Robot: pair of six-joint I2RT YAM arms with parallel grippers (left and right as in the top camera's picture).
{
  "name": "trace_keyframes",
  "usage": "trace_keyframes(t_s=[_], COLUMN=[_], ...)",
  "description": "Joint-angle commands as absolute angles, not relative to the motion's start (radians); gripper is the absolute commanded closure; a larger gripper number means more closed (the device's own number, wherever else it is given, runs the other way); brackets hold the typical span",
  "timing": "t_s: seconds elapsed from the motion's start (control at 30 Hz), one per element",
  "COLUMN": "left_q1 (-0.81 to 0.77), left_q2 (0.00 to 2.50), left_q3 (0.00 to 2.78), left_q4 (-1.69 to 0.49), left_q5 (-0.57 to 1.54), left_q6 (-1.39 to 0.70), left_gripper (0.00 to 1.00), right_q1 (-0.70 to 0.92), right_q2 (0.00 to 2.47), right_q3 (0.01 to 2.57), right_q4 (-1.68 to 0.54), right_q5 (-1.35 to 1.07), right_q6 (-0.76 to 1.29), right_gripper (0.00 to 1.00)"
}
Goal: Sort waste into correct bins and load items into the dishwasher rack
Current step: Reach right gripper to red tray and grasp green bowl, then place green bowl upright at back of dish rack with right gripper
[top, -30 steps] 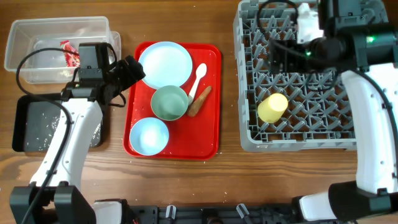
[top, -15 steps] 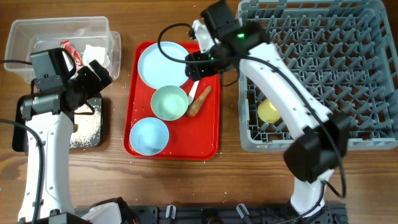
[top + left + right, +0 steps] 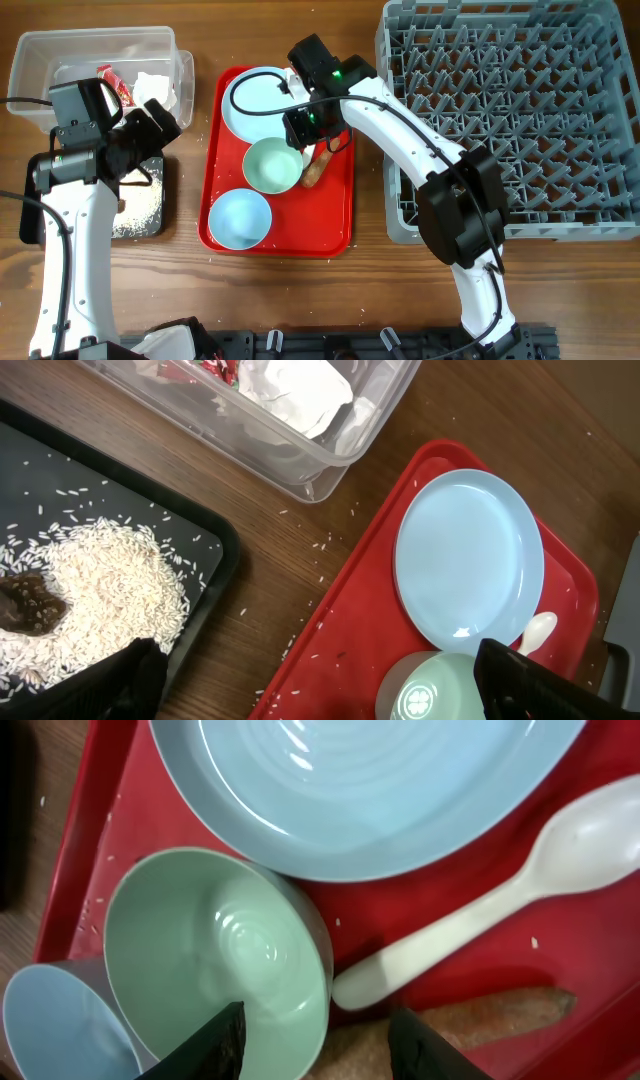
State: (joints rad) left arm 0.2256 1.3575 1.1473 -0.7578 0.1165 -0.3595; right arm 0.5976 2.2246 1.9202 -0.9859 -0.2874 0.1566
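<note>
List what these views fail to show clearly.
- White plastic spoon: overhead, mostly covered by the right hand.
- Brown food stick: right wrist, cut by bottom edge.
- Small brown lump: left wrist, cut by left edge.
- Grey plastic rack: overhead, left part under right arm.

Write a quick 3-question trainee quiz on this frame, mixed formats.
1. True or false: the white spoon lies inside the mint green bowl.
2. The white rice sits in: A) the clear tub, B) the black tray, C) the pale blue bowl.
3. Which tool hangs over the red serving tray, and is it open or shut?

Key
1. False: it lies on the tray, beside the bowl.
2. B.
3. The right tool, open.
</note>
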Motion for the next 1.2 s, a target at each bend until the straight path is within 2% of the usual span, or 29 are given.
trace_keyframes(t_s=[0.0,0.6,0.63,0.77,0.83,1.03,1.17], left_q1=[0.231,0.231,0.231,0.231,0.231,0.231,0.231], left_q2=[1.341,1.341,1.341,1.341,1.341,1.341,1.341], left_q3=[1.165,1.165,1.165,1.165,1.165,1.165,1.165], left_q4=[-0.757,-0.757,-0.757,-0.757,-0.757,-0.757,-0.757], left_q5=[0.111,0.111,0.111,0.111,0.111,0.11,0.111], left_q6=[-0.344,-0.344,-0.344,-0.344,-0.344,-0.344,-0.344], left_gripper=[0.0,0.0,0.0,0.0,0.0,0.0,0.0], right_q1=[0.597,0.635,0.636,0.636,0.636,0.634,0.621], right_q2=[2.253,2.328,2.329,2.333,2.333,2.314,2.217], right_q3=[1.922,1.922,1.922,1.922,1.922,1.932,1.969], right_q4=[-0.968,-0.994,-0.995,-0.995,-0.996,-0.98,-0.989], right_q5=[-0.285,-0.263,-0.25,-0.191,-0.162,-0.157,-0.155], right_q6=[0.157,0.192,0.203,0.213,0.214,0.216,0.208], right_gripper=[0.58,0.59,0.61,0.88,0.96,0.96,0.96])
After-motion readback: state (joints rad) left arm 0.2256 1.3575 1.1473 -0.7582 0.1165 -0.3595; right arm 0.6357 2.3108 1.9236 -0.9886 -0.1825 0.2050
